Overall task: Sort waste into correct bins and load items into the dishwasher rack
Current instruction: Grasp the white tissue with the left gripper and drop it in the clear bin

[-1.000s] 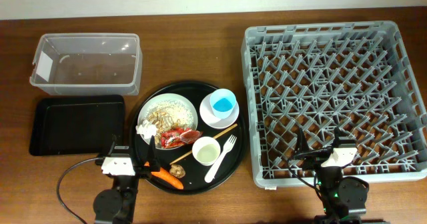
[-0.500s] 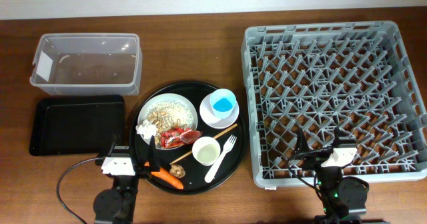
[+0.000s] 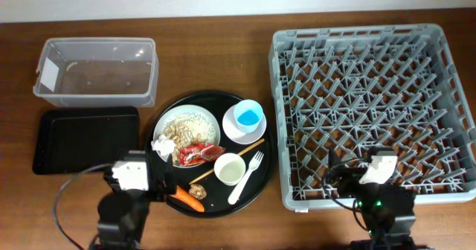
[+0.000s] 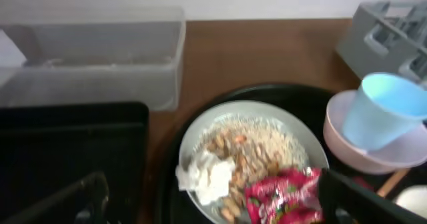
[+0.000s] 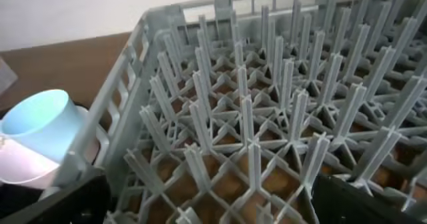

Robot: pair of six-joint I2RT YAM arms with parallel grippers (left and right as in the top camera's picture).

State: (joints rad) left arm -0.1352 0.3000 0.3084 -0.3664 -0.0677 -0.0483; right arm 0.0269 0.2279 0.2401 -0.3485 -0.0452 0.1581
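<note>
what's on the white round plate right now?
White rice covers the far half of the white round plate; brownish food scraps, a red shiny wrapper and a crumpled white tissue sit at its near edge. Whatever lies under wrapper and tissue is hidden.

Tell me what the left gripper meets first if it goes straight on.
Probably the crumpled tissue at the near edge of the white plate, with the red wrapper just beside it; depth is unclear.
</note>
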